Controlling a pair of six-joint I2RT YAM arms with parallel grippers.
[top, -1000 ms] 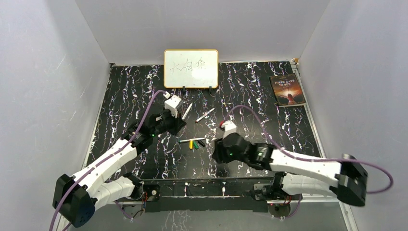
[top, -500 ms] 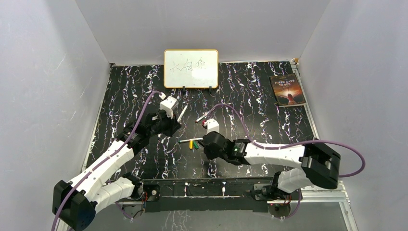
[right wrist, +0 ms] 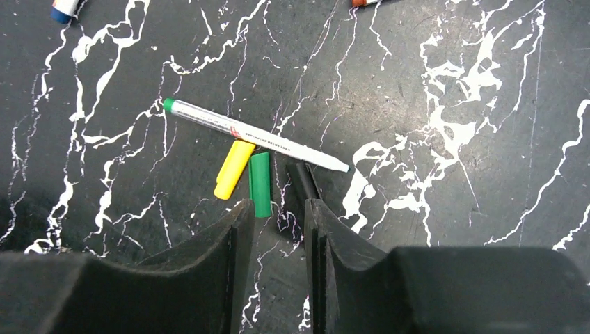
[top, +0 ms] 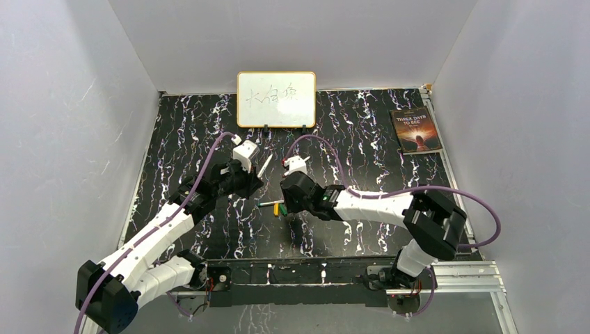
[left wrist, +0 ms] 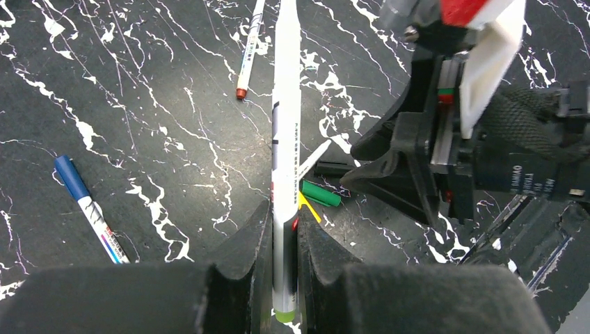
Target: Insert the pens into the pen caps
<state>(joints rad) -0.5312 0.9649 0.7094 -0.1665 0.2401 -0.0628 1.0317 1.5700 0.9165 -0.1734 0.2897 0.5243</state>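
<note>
Marble table — four pens, three loose caps; left end effector clamps pen, right end effector parted.

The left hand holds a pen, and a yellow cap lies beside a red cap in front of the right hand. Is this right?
No: beside the yellow cap lies a green cap, not a red one; the right wrist view shows it. The rest is right.

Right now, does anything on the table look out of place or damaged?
Nothing stands out. The yellow cap, green cap and black cap lie loose beside a bare pen, and the left gripper grips a second pen.
</note>
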